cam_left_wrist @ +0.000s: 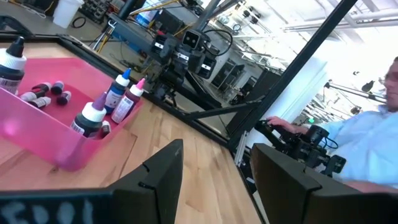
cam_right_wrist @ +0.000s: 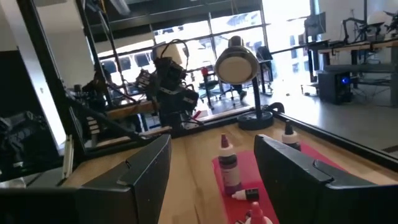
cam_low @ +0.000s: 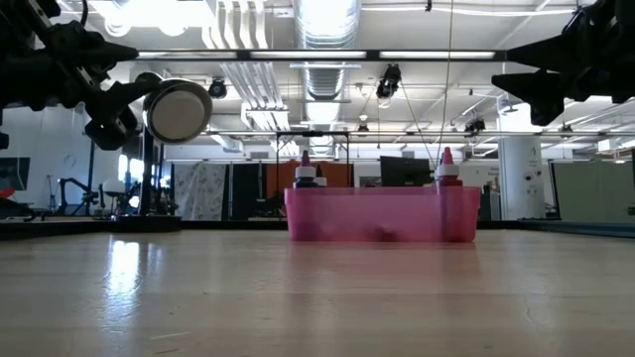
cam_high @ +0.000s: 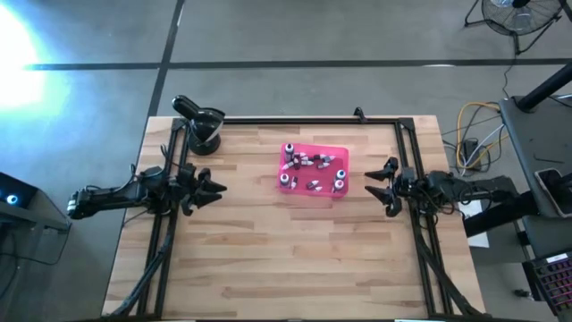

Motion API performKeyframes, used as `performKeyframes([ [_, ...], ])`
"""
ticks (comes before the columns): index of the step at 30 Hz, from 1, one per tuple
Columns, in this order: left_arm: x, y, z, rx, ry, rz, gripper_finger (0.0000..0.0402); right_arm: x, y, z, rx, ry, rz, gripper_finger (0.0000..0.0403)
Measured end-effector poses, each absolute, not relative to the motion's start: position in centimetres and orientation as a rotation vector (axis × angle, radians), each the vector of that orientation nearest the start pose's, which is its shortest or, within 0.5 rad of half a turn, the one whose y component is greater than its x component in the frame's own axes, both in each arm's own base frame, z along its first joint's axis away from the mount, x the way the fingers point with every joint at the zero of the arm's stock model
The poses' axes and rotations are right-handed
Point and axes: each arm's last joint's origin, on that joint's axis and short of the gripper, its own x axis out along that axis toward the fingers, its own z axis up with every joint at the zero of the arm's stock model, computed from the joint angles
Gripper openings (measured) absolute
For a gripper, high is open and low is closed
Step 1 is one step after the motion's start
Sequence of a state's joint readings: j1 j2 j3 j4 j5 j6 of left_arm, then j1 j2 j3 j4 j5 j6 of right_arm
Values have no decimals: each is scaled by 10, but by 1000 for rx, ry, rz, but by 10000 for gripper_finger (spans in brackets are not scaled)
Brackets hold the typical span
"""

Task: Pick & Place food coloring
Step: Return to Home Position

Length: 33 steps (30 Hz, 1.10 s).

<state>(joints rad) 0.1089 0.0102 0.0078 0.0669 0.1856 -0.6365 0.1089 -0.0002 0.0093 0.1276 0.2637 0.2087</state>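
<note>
1 pink tray [cam_high: 343, 153] holds about 12 food coloring bottles [cam_high: 314, 162]. The left gripper [cam_high: 215, 190] and right gripper [cam_high: 375, 184] flank it, fingers apart, empty.

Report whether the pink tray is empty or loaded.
Loaded. The pink tray holds several food coloring bottles, some standing upright, others lying on its floor.

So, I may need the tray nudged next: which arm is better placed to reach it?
Right, probably. The right gripper hangs open close beside the pink tray; the left gripper is farther off, also open.
</note>
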Motion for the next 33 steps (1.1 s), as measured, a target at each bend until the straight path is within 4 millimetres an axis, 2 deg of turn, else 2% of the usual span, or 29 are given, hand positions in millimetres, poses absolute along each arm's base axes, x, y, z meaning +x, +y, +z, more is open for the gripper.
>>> performKeyframes([
  [8, 97, 5, 172, -627, -37, -94, 163, 95, 3, 179, 230, -149, -136, 224],
  [13, 97, 5, 172, -627, -37, -94, 163, 95, 4, 180, 68, -144, -123, 224],
  [18, 97, 5, 172, -627, -36, -94, 163, 96, 10, 179, -72, -139, 50, 224],
  [25, 97, 5, 172, -627, -36, -94, 163, 96, 15, 176, -23, -99, 251, 224],
  [33, 97, 5, 172, -627, -35, -94, 163, 98, 16, 174, 54, -72, 258, 224],
])
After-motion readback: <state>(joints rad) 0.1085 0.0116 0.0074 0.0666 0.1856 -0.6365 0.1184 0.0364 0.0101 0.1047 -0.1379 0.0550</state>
